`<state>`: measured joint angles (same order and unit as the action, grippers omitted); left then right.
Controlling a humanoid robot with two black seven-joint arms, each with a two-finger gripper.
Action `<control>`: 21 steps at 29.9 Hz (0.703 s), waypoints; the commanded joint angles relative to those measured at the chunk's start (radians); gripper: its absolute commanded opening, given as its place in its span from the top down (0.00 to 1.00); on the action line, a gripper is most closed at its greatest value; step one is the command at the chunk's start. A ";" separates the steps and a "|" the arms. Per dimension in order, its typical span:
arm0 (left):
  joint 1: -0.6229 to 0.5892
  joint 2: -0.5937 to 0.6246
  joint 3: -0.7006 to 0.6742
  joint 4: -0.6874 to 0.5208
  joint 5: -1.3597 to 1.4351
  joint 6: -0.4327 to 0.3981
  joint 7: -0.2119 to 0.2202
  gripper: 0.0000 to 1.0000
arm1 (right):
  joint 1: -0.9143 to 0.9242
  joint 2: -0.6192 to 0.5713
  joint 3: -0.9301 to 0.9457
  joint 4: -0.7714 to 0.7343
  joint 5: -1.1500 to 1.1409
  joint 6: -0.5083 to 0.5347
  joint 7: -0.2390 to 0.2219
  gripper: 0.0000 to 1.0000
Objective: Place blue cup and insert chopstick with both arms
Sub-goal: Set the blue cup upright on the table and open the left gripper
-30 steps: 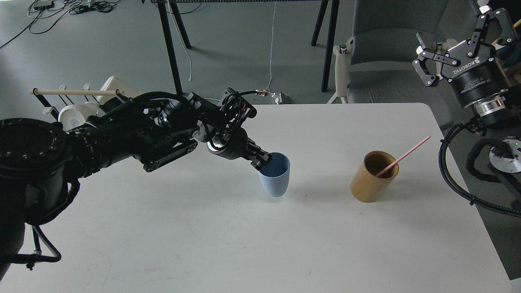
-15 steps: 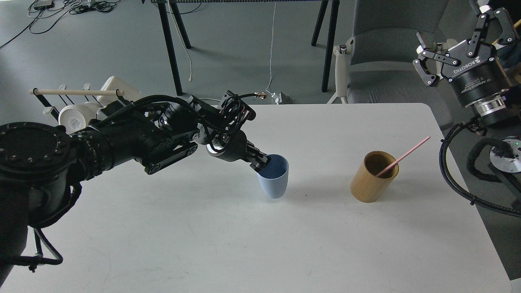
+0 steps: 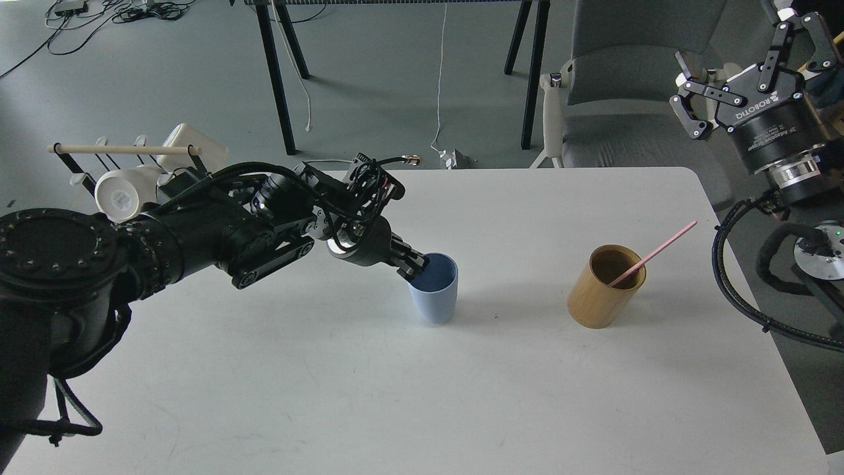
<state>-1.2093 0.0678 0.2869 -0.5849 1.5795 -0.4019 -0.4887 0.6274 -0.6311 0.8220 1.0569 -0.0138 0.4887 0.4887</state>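
Note:
The pale blue cup stands upright on the white table, near the centre. My left gripper is shut on the cup's near-left rim, one finger inside it. The pink chopstick leans out to the upper right of the tan bamboo cylinder, which stands to the right of the cup. My right gripper is open and empty, raised off the table's far right corner.
A black wire rack with a pale wooden rod and white mugs stands at the table's far left. A grey chair is behind the table. Black cables hang at the right edge.
My left gripper has moved the blue cup a little to the left. The right arm has barely moved.

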 commanded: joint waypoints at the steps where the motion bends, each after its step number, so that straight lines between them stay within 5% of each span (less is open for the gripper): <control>1: -0.001 0.001 0.000 0.000 0.001 0.000 0.000 0.97 | 0.000 0.002 0.005 0.000 0.000 0.000 0.000 0.04; 21: -0.007 0.009 -0.009 -0.015 -0.013 -0.011 0.000 0.82 | -0.001 -0.001 0.003 0.002 -0.002 0.000 0.000 0.02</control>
<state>-1.2176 0.0739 0.2807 -0.5983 1.5664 -0.4139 -0.4887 0.6259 -0.6320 0.8252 1.0582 -0.0138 0.4887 0.4887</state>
